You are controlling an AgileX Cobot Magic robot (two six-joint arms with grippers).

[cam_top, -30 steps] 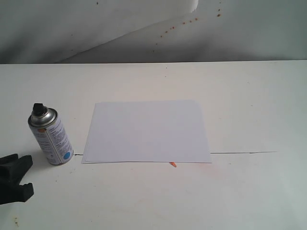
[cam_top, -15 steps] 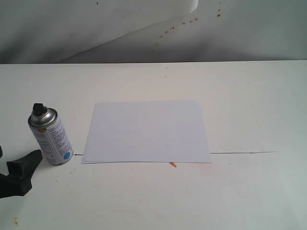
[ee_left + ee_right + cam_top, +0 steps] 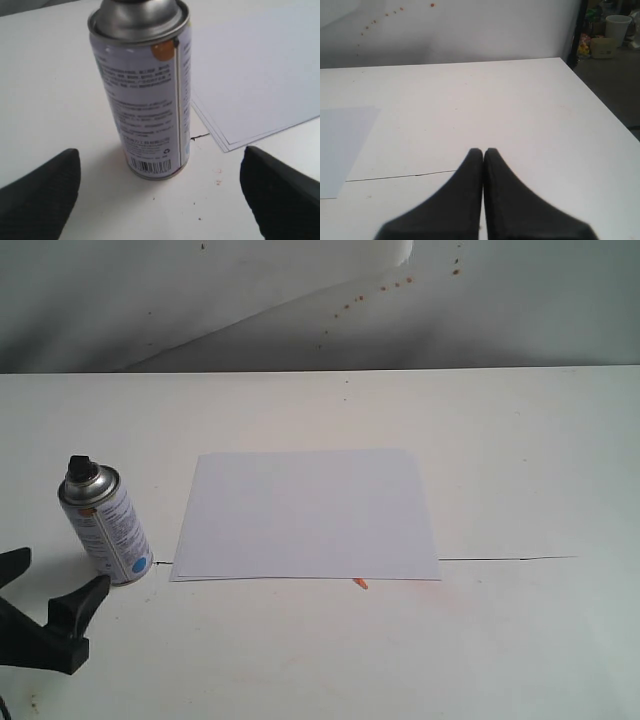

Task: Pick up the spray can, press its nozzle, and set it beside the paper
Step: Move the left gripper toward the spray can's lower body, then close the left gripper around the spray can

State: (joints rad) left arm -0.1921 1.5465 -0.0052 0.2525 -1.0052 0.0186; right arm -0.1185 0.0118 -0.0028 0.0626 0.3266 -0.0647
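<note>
- Spray can (image 3: 105,527): stands upright on the white table (image 3: 520,440), just beside the left edge of the paper (image 3: 305,515), near that sheet's front corner. A narrow gap shows between base and paper in the left wrist view.
- Left gripper (image 3: 50,585): spread wide, nothing held. The can sits ahead of the gap between its fingers, touching neither.
- Right gripper (image 3: 483,150): fingers pressed together, empty, over bare table well apart from the can.
- Handling, as a judgement: rigid metal wall, will not give under squeeze. The glossy label is likely slippery. The can is tall on a narrow base, so a one-sided nudge could tip it. Fill level unknown, so weight unknown.
- Hold point: mid-label on the straight body, below the domed shoulder, leaving the nozzle (image 3: 78,466) free for pressing.
- Hard to read: the nozzle is cut off in the left wrist view, and its spray direction is unclear in the exterior view. The right gripper is absent from the exterior view. The paper's edge shows doubled lines, so the sheet count is uncertain.
</note>
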